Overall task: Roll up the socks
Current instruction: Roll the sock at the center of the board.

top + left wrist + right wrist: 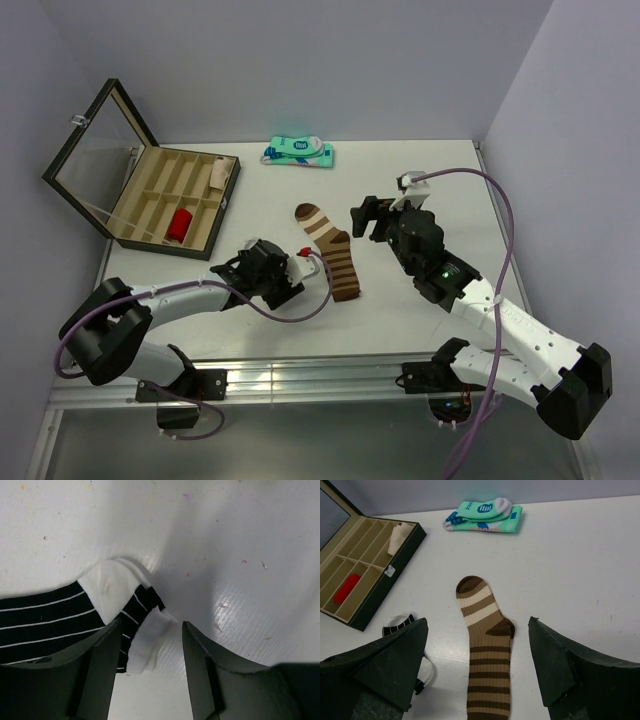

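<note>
**Left jaws open over black sock end; brown sock flat between the arms**

Left gripper (151, 630) is seen closest in its wrist view: jaws are spread, nothing is clamped. The white-tipped end of the black sock (45, 625) is bunched and folded over on itself in the gap between the fingers. Its striped body runs off to the left of that view, under the left finger. Contact between finger and fabric cannot be told.

Right gripper (477, 625) is also held wide open and empty, above the table (580, 570).

The brown sock (487, 665) is laid flat and straight. In the right wrist view its long axis is lined up with the gripper's centreline, with the dark toe at the far end, the heel bulge to the right and the cuff cut off at the bottom edge. From above it is seen between the two grippers, toe far, cuff near. The right one is just beside its toe half and the left one just beside its cuff half.

Judged relation for the next move: the black sock is already within the left jaws, so that arm is the nearer one for it. A roll would be run along the sock's length from the held end.

Labels: a round blue logo is visible on the folded teal socks (485, 515) at the far edge, but no text can be read. A compartment case (170, 195) is open at far left, holding a red item (178, 225) and a cream roll (217, 175).
</note>
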Robot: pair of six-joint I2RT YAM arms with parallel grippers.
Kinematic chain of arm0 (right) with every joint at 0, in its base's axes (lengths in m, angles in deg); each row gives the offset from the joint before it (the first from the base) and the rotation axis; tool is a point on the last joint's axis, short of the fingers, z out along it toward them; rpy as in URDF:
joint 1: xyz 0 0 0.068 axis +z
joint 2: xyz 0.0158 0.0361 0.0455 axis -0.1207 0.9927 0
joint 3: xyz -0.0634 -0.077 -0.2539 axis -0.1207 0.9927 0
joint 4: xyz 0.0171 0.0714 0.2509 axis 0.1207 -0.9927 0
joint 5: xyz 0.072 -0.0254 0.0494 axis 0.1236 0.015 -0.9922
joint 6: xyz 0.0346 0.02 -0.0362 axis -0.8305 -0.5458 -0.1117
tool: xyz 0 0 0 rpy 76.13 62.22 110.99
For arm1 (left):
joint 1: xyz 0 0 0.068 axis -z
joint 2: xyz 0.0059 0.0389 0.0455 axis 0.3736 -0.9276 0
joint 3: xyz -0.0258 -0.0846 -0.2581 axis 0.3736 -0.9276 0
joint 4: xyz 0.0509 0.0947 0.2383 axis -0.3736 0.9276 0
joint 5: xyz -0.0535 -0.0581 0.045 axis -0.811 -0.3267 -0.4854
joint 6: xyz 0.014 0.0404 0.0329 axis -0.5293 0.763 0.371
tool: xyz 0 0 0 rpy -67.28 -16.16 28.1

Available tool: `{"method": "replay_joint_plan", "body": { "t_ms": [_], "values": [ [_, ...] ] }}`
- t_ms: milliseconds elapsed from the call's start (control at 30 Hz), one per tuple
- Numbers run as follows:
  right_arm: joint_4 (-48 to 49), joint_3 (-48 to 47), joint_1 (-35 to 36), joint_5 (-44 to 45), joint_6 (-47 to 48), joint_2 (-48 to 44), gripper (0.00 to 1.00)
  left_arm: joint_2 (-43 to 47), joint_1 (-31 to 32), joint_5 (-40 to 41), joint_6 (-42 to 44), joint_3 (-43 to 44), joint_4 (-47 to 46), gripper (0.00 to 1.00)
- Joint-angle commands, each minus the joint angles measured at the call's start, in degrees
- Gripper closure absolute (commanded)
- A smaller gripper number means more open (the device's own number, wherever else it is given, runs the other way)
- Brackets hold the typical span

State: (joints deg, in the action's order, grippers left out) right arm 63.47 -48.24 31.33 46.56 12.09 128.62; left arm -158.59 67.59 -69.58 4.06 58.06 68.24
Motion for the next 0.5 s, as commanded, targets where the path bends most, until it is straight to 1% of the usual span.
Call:
{"method": "replay_joint_plan", "body": {
  "t_ms": [0,467],
  "values": [
    [2.0,0.5,0.2,1.6,-0.1,-1.3,0.12,0.0,0.3,0.7,-1.2,1.4,-4.0,0.43],
    [1.8,0.6,0.2,2.0,0.6,-1.2,0.12,-1.8,0.2,0.5,-1.5,0.9,-3.8,0.46]
  ]
}}
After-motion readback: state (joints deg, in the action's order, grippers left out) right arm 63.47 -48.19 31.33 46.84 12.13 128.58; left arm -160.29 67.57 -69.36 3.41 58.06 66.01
